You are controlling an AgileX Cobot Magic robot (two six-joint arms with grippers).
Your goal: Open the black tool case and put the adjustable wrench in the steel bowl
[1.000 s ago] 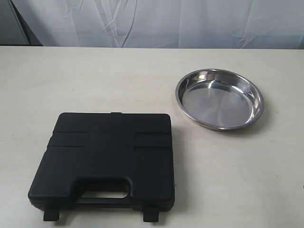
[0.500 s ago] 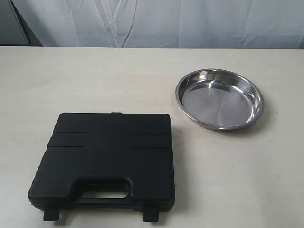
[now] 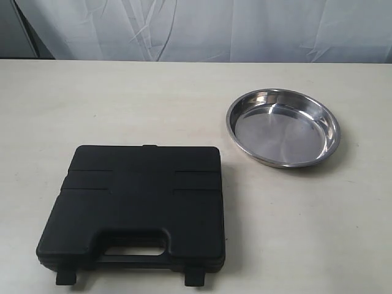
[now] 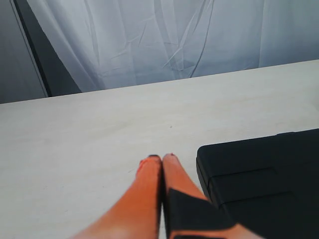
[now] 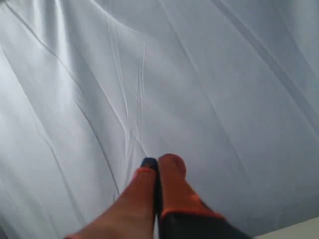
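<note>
The black tool case (image 3: 138, 205) lies closed and flat at the front left of the table, its slot handle and two latch tabs toward the near edge. The steel bowl (image 3: 283, 126) sits empty to its right and farther back. The adjustable wrench is hidden; nothing of it shows. Neither arm appears in the exterior view. In the left wrist view my left gripper (image 4: 162, 158) is shut with nothing in it, held well above the table and pointing nearly level. My right gripper (image 5: 160, 163) is shut and empty, pointing at the white curtain.
A white curtain (image 3: 202, 27) hangs behind the table's far edge, with a dark upright strip (image 4: 37, 64) at its left. The light tabletop (image 3: 122, 104) stretches bare between the case and the curtain.
</note>
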